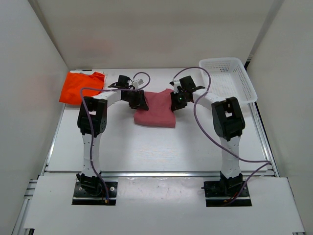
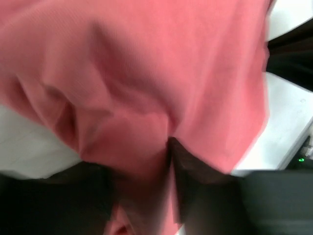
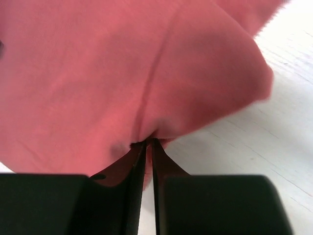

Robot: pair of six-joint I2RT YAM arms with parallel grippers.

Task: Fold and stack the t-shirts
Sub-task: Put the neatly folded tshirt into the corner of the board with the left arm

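Pinching a ridge of pink cloth between fingers pressed almost flat together, the right claw (image 3: 145,144) is closed on the pinkish-red t-shirt (image 1: 155,115); in its wrist view the fabric rises from the fingertips in a creased fold and fills most of the picture, with bare white tabletop (image 1: 146,147) showing beyond the shirt's edge. From above, this claw sits at the shirt's right side, near its far corner.

The left claw (image 1: 140,103) meets the same shirt at its left side, opposite the right claw; its wrist view is blurred, showing pink cloth hanging down between the two dark fingers (image 2: 205,196), but I cannot tell whether they are clamped on it or standing loose around it.

The pinkish-red t-shirt itself is bunched into a rough, partly folded shape spanning the gap between the two claws, its near edge resting on the tabletop; left of it and a little farther back, well apart, lies the orange t-shirt (image 1: 80,87), folded fairly flat near the side wall; right of the pinkish-red t-shirt and also farther back stands the white mesh basket (image 1: 227,81), apart from the shirt and close to the right wall.
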